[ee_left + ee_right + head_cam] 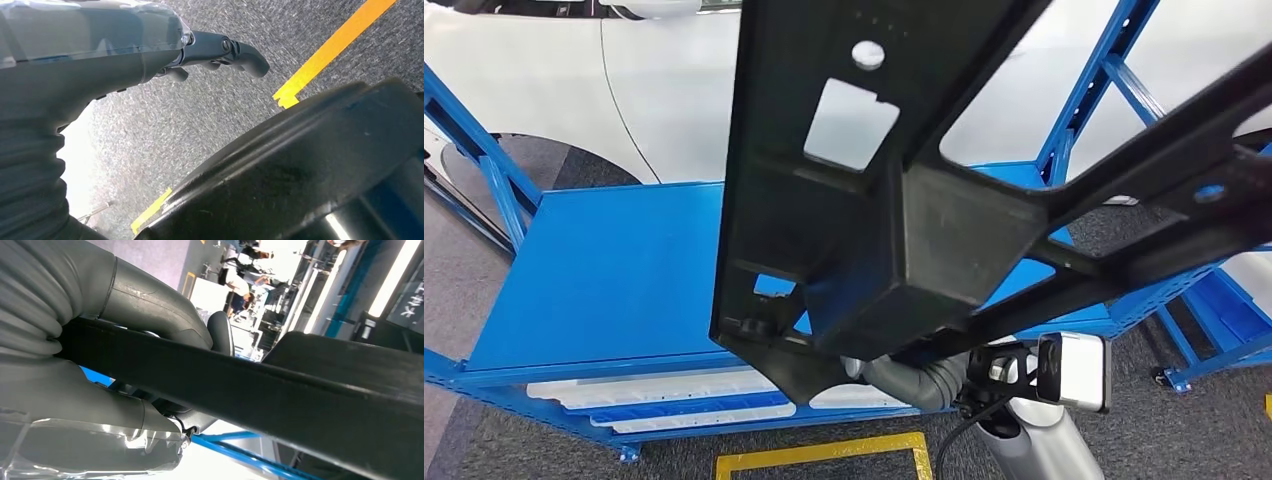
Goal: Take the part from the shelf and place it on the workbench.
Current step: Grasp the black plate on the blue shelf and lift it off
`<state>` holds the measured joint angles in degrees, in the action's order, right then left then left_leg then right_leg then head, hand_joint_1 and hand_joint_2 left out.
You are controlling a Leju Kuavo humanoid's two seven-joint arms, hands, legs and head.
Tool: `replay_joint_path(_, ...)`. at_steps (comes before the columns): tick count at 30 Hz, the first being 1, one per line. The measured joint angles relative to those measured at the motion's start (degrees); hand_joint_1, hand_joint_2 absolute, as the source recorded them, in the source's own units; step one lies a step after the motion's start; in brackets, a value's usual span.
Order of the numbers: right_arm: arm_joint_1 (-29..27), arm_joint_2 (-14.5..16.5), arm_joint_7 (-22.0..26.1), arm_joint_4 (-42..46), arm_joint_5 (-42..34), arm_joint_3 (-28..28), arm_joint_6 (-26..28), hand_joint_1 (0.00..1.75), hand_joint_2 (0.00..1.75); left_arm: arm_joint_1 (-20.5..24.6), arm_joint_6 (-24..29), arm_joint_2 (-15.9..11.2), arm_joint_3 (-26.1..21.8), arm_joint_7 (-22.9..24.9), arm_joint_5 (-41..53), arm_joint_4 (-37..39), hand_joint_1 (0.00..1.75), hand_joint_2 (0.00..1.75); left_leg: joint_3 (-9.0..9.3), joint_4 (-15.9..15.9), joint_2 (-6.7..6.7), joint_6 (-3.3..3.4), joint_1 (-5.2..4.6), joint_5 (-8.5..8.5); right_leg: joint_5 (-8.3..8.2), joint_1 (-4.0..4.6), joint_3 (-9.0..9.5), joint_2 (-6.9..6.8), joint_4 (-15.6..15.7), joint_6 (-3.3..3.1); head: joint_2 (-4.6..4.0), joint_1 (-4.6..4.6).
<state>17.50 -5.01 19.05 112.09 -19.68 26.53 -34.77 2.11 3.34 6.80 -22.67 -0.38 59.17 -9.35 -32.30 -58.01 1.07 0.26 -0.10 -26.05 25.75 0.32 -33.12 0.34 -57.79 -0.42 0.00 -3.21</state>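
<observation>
A large black plastic part (944,230) with cut-outs and long ribs is held up close to the head camera, above the blue shelf (604,270). My right hand (904,378) grips it from below, mostly hidden behind it. In the right wrist view the right hand (150,305) closes around a black bar of the part (280,390), thumb over it. My left hand (100,45) hangs over the grey carpet with nothing in it, its dark fingers (240,50) loosely extended.
A white car body (574,80) stands behind the shelf. White trays (654,390) lie on the level under the blue top. Blue uprights (1094,80) rise at the right, with another blue frame (1224,310) beside them. Yellow floor tape (824,455) marks the carpet in front.
</observation>
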Motion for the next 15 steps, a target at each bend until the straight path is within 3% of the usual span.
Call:
replay_joint_path(3,-0.3,-0.04,0.01,0.09,0.08,0.0,0.03,1.75,1.75,-0.04,-0.22,0.08,0.0,-0.27,-0.21,0.0,0.0,1.75,-0.08,0.36,0.07,0.89,0.29,0.39,0.84,-0.02,-0.39,0.0,-1.08,0.93,0.0,0.0)
replay_joint_path(5,-0.46,-0.08,0.04,0.17,0.07,0.0,0.04,1.75,1.75,-0.04,-0.26,0.11,0.0,-0.28,-0.22,0.0,0.0,1.75,-0.09,0.57,-0.04,1.35,0.47,0.56,4.0,-0.28,-2.7,-0.02,-6.3,1.62,0.0,0.0)
replay_joint_path(7,-0.75,-0.15,0.07,0.2,0.08,0.0,0.04,1.75,1.75,-0.05,-0.26,0.11,0.0,-0.3,-0.22,0.0,0.0,1.75,-0.23,0.54,-0.07,1.51,0.45,0.57,7.42,-0.59,-6.4,-0.05,-14.02,2.15,0.0,0.0)
replay_joint_path(8,-0.91,-0.19,0.08,0.19,0.09,0.0,0.04,1.75,1.75,-0.05,-0.26,0.11,0.0,-0.3,-0.21,0.0,0.0,1.75,-0.27,0.52,-0.06,1.53,0.43,0.58,7.93,-0.72,-7.58,-0.05,-16.36,2.3,0.0,0.0)
replay_joint_path(9,-1.01,-0.22,0.09,0.19,0.09,0.0,0.04,1.75,1.75,-0.05,-0.26,0.11,0.0,-0.28,-0.19,0.0,0.0,1.75,-0.26,0.5,-0.04,1.51,0.43,0.56,7.3,-0.81,-7.7,-0.05,-16.53,2.34,0.0,0.0)
replay_joint_path(10,-1.06,-0.25,0.15,0.19,0.09,0.0,0.05,1.75,1.75,-0.05,-0.26,0.11,0.0,-0.26,-0.17,0.0,0.0,1.75,-0.19,0.48,0.0,1.46,0.43,0.53,5.64,-0.87,-6.6,-0.05,-14.22,2.28,0.0,0.0)
replay_joint_path(11,-1.07,-0.27,0.25,0.19,0.12,0.0,0.1,1.75,1.75,-0.05,-0.21,0.12,0.0,-0.24,-0.15,0.0,0.0,1.75,-0.07,0.46,0.04,1.37,0.43,0.48,3.45,-0.9,-4.59,-0.04,-10.17,2.1,0.0,0.0)
replay_joint_path(13,-1.11,-0.31,0.57,0.2,0.34,-0.01,0.38,1.75,1.75,-0.05,0.03,0.14,0.0,-0.21,-0.13,0.0,0.0,1.75,0.06,0.35,0.15,1.02,0.25,0.32,0.61,-0.72,-0.85,0.04,-2.42,1.53,0.0,0.0)
replay_joint_path(15,-1.33,-0.4,0.88,0.22,0.74,-0.02,0.8,1.75,1.75,-0.07,0.4,0.14,0.0,-0.19,-0.11,0.0,0.0,1.75,-0.02,0.31,0.25,0.47,0.13,0.24,0.3,-0.42,0.13,0.12,0.05,0.97,0.0,0.0)
